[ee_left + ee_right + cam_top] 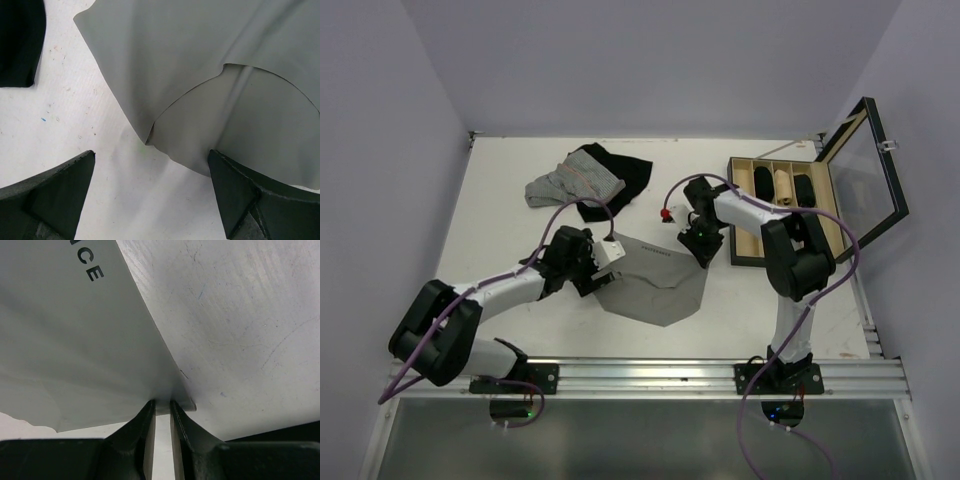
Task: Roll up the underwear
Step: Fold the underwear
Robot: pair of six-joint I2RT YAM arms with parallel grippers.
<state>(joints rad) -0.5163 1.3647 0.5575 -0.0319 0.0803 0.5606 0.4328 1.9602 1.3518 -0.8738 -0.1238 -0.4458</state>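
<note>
The grey underwear [655, 285] lies spread flat on the white table [500, 210] between the two arms, its lettered waistband toward the back. My right gripper [703, 250] is at its right waistband corner. In the right wrist view the fingertips [162, 407] are slightly apart at that corner of the underwear [75, 350]. My left gripper [608, 256] hovers at the cloth's left side. Its jaws [152, 190] stand wide open over bare table, just short of a leg-hole edge of the underwear [200, 75], holding nothing.
A grey-and-white striped garment [570, 183] and a black garment [625, 172] lie at the back of the table; the black garment [20, 45] shows in the left wrist view's top-left corner. A compartmented box [785, 205] with its lid [865, 165] raised stands at the right.
</note>
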